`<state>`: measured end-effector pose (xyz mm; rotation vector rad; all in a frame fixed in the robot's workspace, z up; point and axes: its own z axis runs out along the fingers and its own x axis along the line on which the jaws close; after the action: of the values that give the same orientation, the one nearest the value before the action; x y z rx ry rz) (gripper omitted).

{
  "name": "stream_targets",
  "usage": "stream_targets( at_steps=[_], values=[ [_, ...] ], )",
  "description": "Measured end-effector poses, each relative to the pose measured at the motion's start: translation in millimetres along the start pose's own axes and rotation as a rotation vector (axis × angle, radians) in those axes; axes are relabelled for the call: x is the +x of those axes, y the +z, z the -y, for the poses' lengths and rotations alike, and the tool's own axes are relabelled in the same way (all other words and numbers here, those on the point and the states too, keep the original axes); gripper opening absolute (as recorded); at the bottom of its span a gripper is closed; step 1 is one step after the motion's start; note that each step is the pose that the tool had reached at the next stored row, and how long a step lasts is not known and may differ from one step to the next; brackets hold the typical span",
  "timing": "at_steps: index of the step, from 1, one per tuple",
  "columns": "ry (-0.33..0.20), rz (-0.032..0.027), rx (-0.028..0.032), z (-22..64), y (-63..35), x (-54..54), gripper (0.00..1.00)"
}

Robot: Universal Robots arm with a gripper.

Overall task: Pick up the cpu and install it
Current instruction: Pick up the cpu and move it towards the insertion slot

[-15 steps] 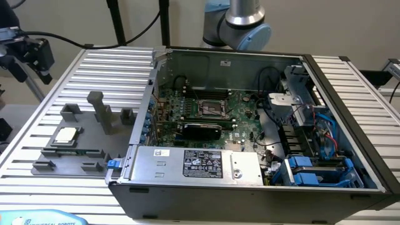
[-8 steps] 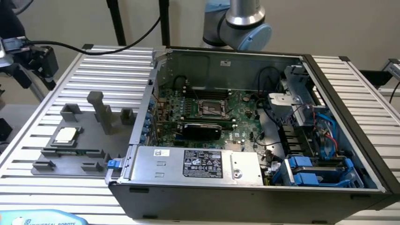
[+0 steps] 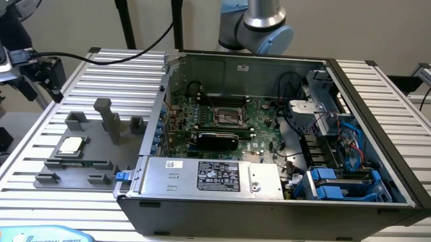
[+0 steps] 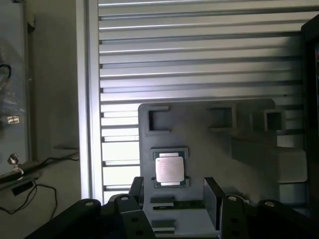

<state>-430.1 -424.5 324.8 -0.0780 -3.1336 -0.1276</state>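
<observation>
Two open, empty jaws stand well short of the cpu (image 4: 170, 169) on its holder (image 4: 209, 144); pickup needs a centred approach.

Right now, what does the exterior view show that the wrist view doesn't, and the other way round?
Exterior view: the open computer case with its motherboard socket, and the arm behind the case. Wrist view: the gripper, open, facing the cpu. Both: the cpu lying in the grey holder on the slatted table.
</observation>
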Motion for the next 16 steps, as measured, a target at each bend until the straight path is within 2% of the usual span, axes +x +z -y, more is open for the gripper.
stream_targets(
  at_steps=[4, 10, 16],
  values=[
    [-0.006, -0.0017, 0.0075, 0.4, 4.5, -1.2, 0.6],
    [-0.006, -0.0012, 0.0191, 1.2, 14.4, -1.7, 0.6],
    [-0.006, -0.001, 0.0267, 2.0, 25.0, -2.2, 0.61]
  ],
)
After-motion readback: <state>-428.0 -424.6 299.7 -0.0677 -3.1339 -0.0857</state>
